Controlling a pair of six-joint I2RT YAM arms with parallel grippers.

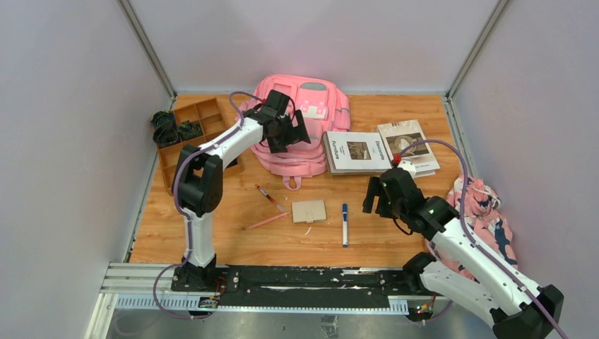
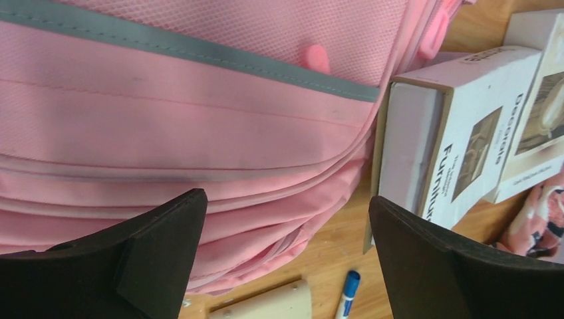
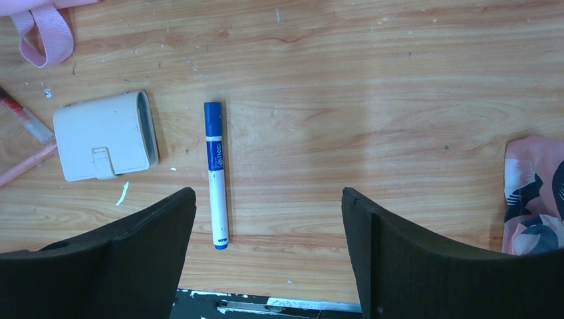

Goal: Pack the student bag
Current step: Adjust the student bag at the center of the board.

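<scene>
Bag (image 1: 304,127) lies flat at the table's (image 1: 395,240) back, seemingly zipped shut, though I can't be sure from here. Nothing looks packed: books (image 1: 357,152), marker (image 1: 345,224), wallet (image 1: 309,211) and pens (image 1: 267,195) all sit out. Left gripper (image 1: 289,133) hangs over the bag, jaws apart and empty; right gripper (image 1: 374,194) likewise, above bare wood near the marker. Books crowd the bag's right edge; the middle offers room.

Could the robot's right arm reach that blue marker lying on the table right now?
Probably yes. The right hand hangs open above the table, with the blue marker lying bare just below it and nothing on top. The small beige wallet lies apart beside it.
</scene>
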